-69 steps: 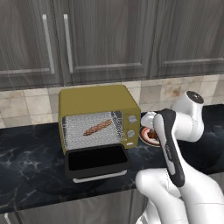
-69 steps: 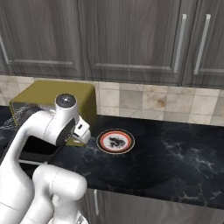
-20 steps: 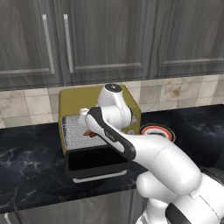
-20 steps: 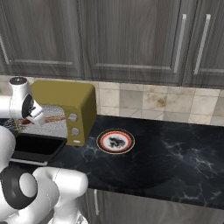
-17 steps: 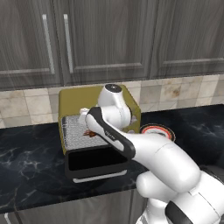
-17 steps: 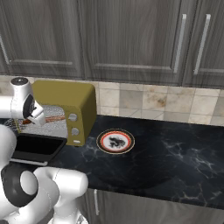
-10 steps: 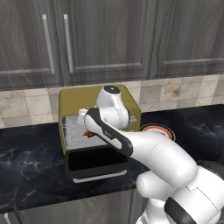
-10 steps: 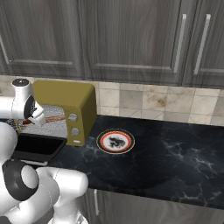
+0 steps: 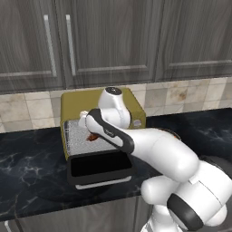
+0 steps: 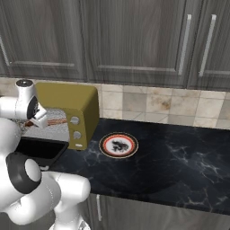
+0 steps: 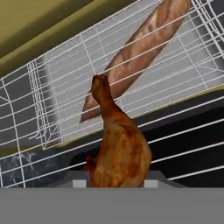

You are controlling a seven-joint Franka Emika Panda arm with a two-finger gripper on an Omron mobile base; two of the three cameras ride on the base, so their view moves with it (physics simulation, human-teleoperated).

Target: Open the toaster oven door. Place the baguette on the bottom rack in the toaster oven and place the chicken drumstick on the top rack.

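- I am looking over a black marble counter (image 10: 179,166) under grey cabinets, where the toaster oven (image 10: 74,105) is standing with the toaster oven door (image 9: 99,166) folded down toward me.
- I am keeping the gripper (image 9: 90,135) open around the chicken drumstick (image 11: 118,148), which is already lying on the top rack (image 11: 65,94).
- The baguette (image 11: 144,48) is lying beneath on the bottom rack (image 11: 192,65) (seen through the mesh).
- The drumstick is looking glossy, reddish-brown and stubby.

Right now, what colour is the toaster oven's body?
Mustard yellow; the toaster oven shows it best in the right base view.
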